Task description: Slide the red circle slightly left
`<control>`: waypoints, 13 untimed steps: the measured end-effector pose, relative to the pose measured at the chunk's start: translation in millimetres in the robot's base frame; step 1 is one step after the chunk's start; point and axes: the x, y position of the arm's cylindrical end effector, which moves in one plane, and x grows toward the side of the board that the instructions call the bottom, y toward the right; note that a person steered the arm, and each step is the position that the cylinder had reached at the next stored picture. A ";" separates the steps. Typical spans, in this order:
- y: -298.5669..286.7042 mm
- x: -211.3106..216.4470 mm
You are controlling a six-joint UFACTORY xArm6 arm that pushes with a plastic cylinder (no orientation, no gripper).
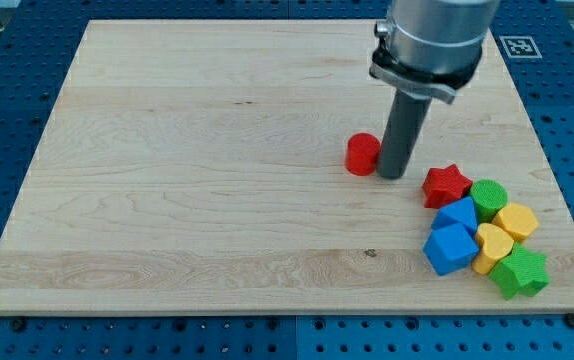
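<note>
Red circle [363,154]: light, rigid, slides easily on the counter [197,170].
Tip [391,176]: touching its right side; no tool to spread or pinch.

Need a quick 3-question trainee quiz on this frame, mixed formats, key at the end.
1. True or false: my tip sits at the view's left of the red circle.
2. Which block lies nearest the red circle? A) green star B) red star C) blue cube
3. Fill in: the cluster of blocks sits at the wooden board's lower ____ in the view.

Key: 1 false, the tip is at the circle's right side, close against it. 2 B. 3 right.
</note>
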 end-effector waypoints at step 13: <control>-42.4 13.4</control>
